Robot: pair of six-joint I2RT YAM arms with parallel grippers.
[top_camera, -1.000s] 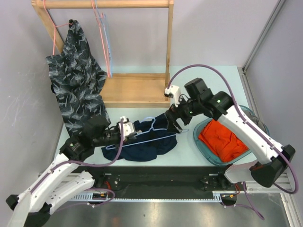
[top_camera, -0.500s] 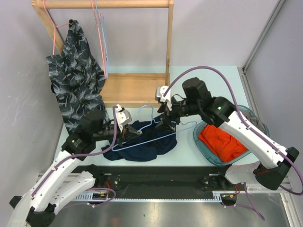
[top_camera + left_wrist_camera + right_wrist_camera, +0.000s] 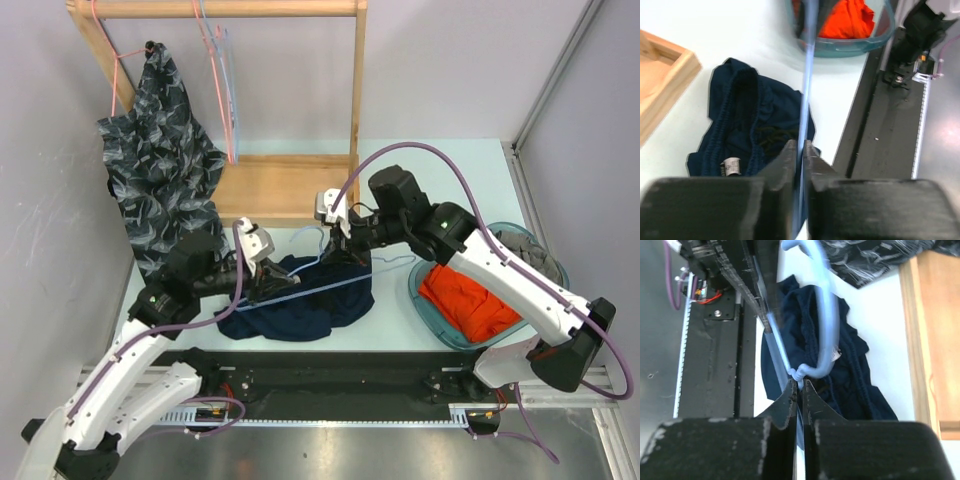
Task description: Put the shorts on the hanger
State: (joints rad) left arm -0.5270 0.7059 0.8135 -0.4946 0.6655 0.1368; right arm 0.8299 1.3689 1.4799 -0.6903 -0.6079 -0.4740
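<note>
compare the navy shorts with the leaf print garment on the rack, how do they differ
The shorts are plain navy; the leaf print garment is dark with a pale pattern all over. The shorts lie crumpled on the table; the leaf print garment hangs from the wooden rack. In the top view the shorts cover less area than the leaf print garment. Both are dark fabric.

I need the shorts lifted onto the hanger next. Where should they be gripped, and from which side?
Probably the gathered waistband near the white label: it stands up as the thickest ridge of the crumpled shorts. Come straight down from above, clear of the hanger, whose bar crosses over their middle.
</note>
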